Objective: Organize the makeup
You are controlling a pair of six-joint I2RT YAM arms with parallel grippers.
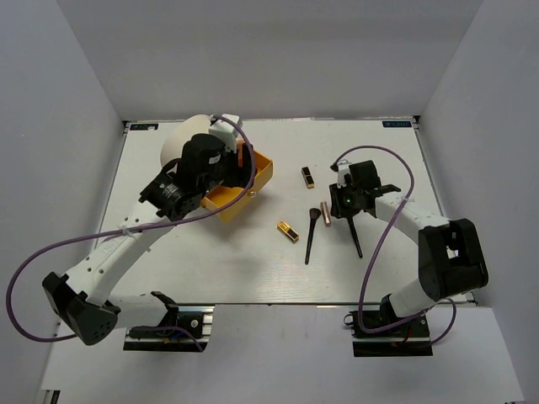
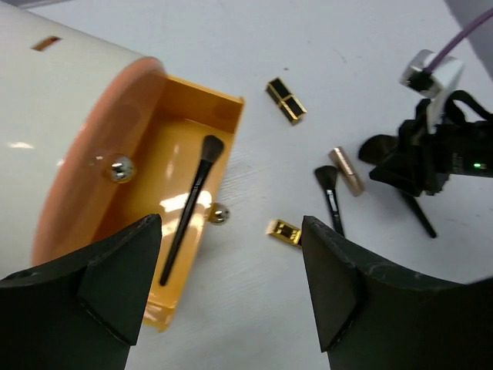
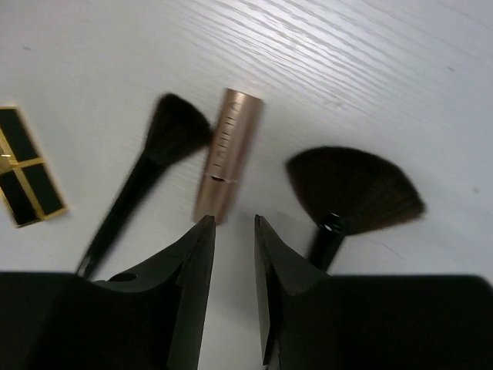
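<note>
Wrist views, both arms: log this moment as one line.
left: jaws open over orange drawer, brush inside | right: jaws barely apart, empty, tips at rose-gold tube

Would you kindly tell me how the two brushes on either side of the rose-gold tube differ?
The fan brush has a wide, spread head; the tapered brush has a narrower tuft. The fan brush lies right of the rose-gold tube in the right wrist view, the tapered brush left. Both have dark bristles and black handles and lie on the table.
</note>
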